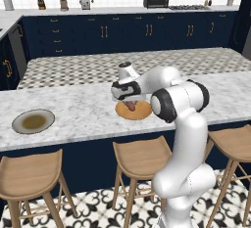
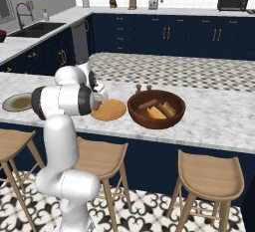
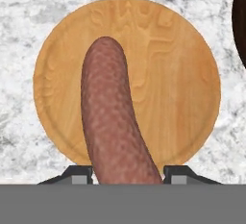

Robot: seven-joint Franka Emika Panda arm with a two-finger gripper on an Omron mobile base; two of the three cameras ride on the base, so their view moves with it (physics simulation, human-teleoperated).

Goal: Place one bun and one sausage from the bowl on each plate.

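A long marble bench (image 1: 78,109) runs across a dark blue kitchen, with three wooden stools (image 1: 139,156) tucked along its near side. On the bench, from the robot's left to right, sit a grey plate (image 1: 33,121) with a brownish centre, an orange plate (image 2: 109,110), and just beside that a deep reddish-brown bowl (image 2: 133,110). The right base view shows the bowl's contents: a sausage in the bowl (image 2: 148,104) and two pale buns (image 2: 157,112). Salt and pepper shakers (image 2: 143,87) stand just behind the bowl.

The white arm bends forward at the elbow and reaches over the orange plate, the hand pointing down. The elbow and forearm hide part of that plate in both base views.

The end effector (image 3: 127,172) pinches a held sausage (image 3: 113,117) between its two finger tips, directly over the middle of the orange plate. The hand view shows this grip and the plate's wood-grain surface, with the bowl's dark rim at the right edge; the left base view shows the held sausage as a small reddish shape just above the plate.
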